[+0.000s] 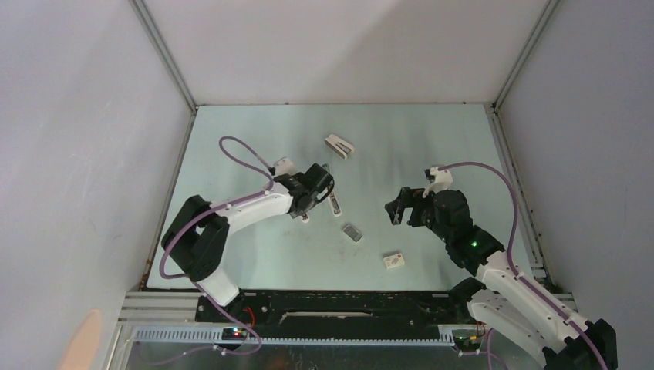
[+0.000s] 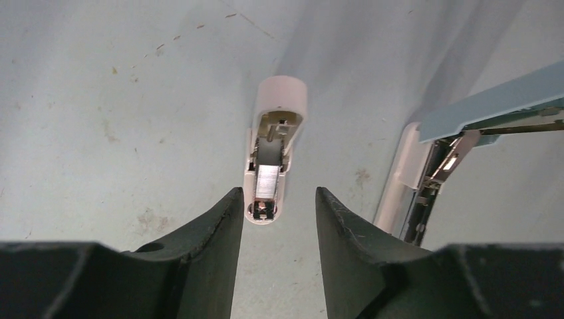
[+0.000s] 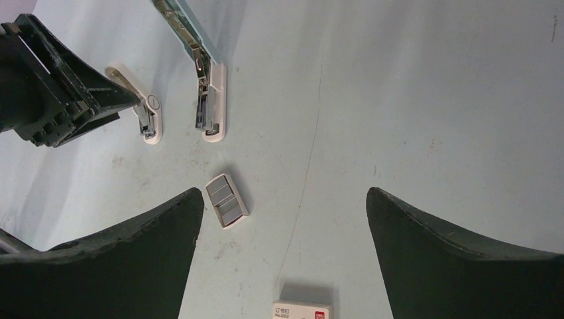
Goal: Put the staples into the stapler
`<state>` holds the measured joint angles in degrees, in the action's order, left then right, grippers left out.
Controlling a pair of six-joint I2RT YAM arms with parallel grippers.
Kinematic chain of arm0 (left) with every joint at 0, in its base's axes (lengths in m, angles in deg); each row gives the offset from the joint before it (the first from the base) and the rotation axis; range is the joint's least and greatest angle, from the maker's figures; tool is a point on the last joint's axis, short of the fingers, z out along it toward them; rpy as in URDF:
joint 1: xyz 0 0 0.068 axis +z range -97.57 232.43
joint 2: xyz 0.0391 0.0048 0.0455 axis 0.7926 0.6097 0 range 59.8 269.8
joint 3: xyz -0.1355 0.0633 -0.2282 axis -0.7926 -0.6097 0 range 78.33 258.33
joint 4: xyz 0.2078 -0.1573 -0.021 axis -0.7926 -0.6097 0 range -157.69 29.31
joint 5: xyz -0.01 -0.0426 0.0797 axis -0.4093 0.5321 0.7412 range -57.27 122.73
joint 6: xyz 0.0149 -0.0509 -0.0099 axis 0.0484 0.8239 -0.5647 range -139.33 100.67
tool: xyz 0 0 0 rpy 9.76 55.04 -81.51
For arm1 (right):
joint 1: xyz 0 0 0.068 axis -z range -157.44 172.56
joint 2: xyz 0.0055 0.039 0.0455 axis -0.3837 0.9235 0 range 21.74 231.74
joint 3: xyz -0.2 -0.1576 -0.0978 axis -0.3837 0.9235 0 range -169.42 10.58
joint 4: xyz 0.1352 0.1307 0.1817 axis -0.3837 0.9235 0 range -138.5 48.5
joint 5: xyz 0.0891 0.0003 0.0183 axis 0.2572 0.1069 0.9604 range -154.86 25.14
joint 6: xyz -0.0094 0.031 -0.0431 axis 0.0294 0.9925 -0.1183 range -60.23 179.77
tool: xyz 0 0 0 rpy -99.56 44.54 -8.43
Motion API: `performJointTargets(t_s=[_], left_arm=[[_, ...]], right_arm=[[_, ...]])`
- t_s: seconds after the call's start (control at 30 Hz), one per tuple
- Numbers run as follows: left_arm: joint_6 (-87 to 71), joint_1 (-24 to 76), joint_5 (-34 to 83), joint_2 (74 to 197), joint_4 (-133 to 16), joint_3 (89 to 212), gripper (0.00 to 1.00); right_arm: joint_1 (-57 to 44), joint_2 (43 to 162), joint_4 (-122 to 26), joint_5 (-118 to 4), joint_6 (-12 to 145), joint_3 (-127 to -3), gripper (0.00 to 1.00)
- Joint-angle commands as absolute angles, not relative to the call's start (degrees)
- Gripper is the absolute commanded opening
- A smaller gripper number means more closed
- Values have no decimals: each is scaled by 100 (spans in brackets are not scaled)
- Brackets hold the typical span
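Observation:
The stapler (image 3: pixel 214 100) lies open on the table, its pale grey-green lid raised over a white base; it also shows in the top view (image 1: pixel 334 203) and at the right of the left wrist view (image 2: pixel 407 174). Grey staples (image 3: pixel 226 201) sit in a small white tray, also seen in the top view (image 1: pixel 352 232). My left gripper (image 2: pixel 279 203) is open and empty over the table. Its fingertips flank the near end of a small white part (image 2: pixel 278 100) that holds a silver strip. My right gripper (image 3: pixel 282 199) is open and empty above bare table to the right of the tray.
A small white cardboard box with a red mark (image 1: pixel 394 260) lies near the front right, also in the right wrist view (image 3: pixel 302 310). A white wedge-shaped stapler (image 1: pixel 339 145) lies further back. Grey walls enclose the table on three sides.

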<state>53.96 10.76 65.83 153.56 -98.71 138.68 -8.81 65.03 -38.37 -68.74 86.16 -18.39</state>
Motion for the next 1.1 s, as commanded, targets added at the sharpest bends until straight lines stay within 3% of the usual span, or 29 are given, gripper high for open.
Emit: performJointTargets(t_s=[0.0,1.07], left_arm=[[4819,1130,6872,15149,-9411,13822,49],[4211,1332,6531,15801,-8732,13880,50]], right_arm=[[-898,6537,-4100,-6873,8559,-1851,95],[-915,6595,-4127,-6864,8534,-1851,95]])
